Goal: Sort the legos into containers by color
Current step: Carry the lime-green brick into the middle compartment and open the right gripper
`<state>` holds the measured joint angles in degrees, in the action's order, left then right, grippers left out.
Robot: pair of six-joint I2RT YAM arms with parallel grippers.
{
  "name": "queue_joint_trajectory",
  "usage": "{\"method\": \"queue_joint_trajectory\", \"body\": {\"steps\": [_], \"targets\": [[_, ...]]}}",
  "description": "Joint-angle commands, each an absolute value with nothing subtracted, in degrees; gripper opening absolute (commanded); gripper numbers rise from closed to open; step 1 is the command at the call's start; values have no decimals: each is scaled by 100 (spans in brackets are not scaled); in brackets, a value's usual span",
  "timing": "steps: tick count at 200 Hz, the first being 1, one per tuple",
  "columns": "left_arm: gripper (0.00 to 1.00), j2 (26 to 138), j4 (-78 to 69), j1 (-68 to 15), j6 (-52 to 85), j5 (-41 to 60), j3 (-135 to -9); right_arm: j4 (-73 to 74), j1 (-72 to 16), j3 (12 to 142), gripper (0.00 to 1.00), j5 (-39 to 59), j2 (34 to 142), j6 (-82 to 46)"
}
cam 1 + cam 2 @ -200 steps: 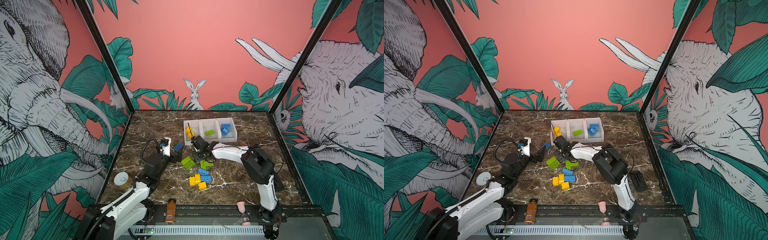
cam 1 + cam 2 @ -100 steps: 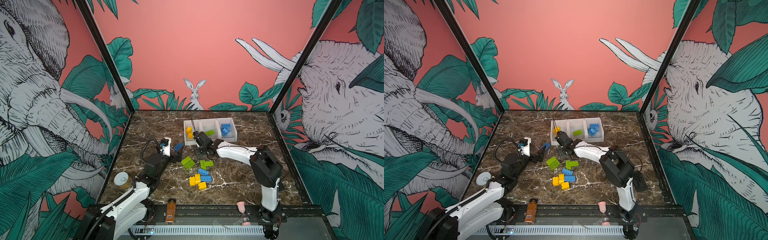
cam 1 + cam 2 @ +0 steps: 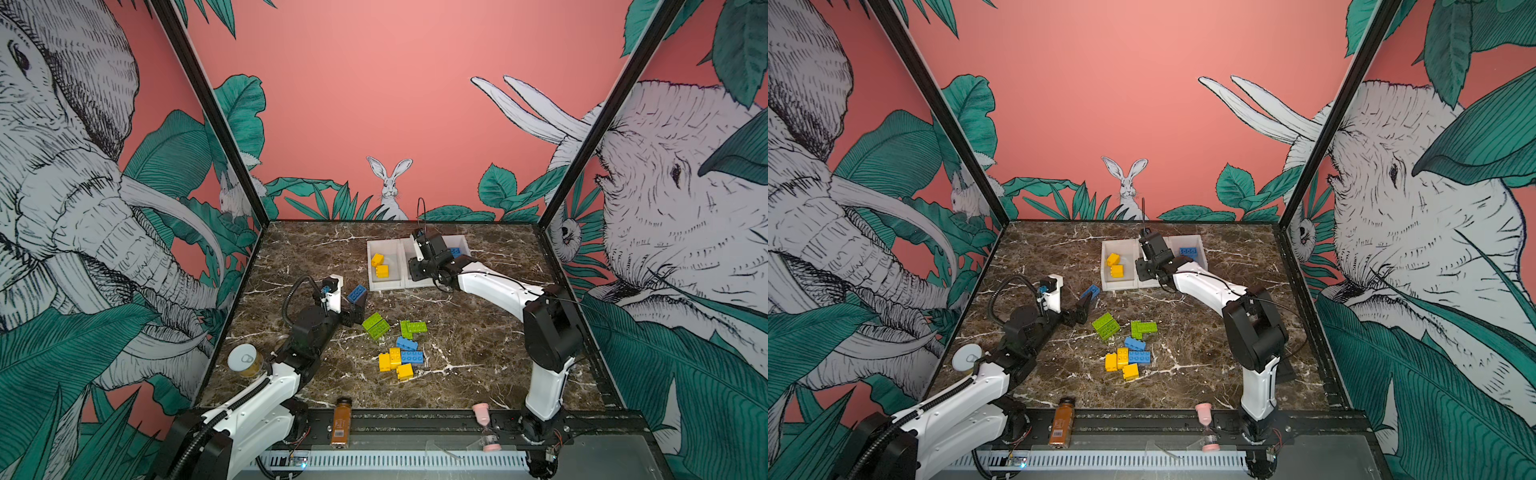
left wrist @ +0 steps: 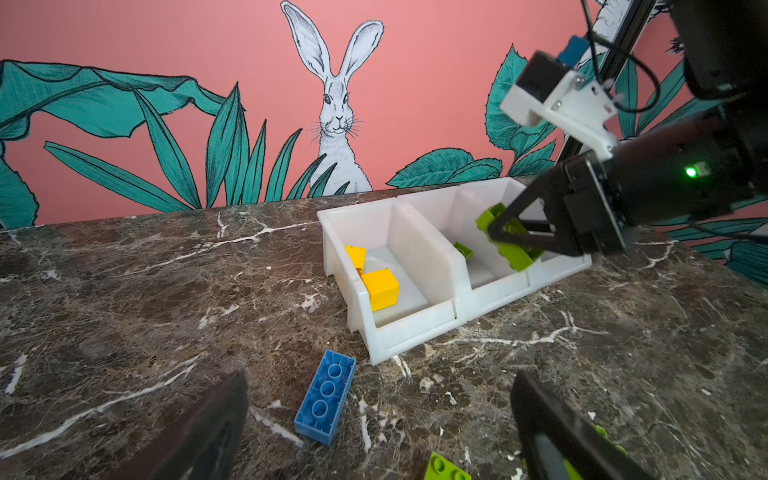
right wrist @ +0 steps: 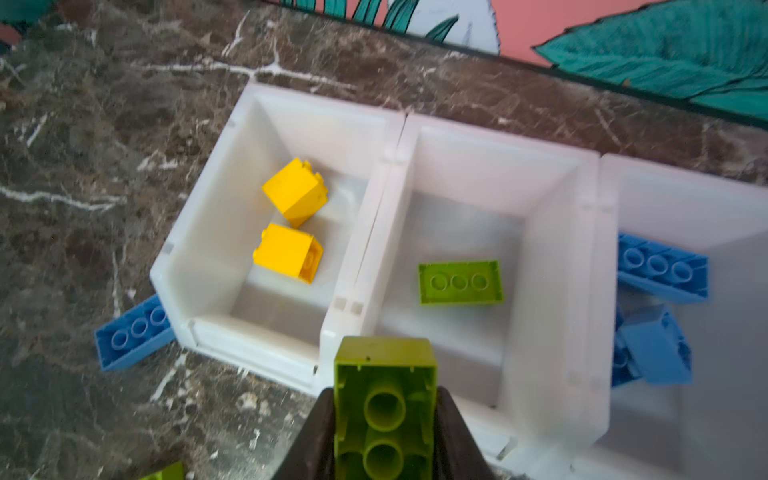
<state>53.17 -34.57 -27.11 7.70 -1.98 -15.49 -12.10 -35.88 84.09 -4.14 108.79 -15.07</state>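
1. The bench (image 3: 478, 340) carries the same loose cluster (image 3: 412, 357) of green, blue and yellow legos as a second ago. It lies near the middle, well apart from the bins.
2. The containers (image 5: 557, 266) stand in a row at the back. Two yellow bricks (image 5: 289, 253) lie in the left bin, one green brick (image 5: 460, 282) in the middle bin and blue bricks (image 5: 660, 266) in the right bin.
3. The right gripper (image 5: 384, 415) has moved from just in front of the bins to above the middle bin's front lip. Its fingers pinch a lime green brick (image 5: 386, 357) between them.
4. The left gripper (image 4: 380, 390) has not moved. Its fingers are spread wide, well above the bench, with a blue oblong brick (image 4: 325, 397) lying below them, touching neither.
5. The carried brick now hangs at the bin that matches its colour, so letting go looks like the next step. It sits close to the divider with the yellow bin, so reaching slightly further in before release would probably be safer.
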Motion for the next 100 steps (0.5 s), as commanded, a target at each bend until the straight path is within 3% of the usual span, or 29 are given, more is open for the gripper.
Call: {"method": "queue_joint_trajectory", "body": {"steps": [1,100], "targets": [[99,5299,-3507,-2707,809,-138,-1525,-920,-3471,8781,31,-437,11199,-1448],[99,5326,-3498,-2707,787,-153,-1542,-1116,-3165,9929,32,-338,12313,-1582]]}}
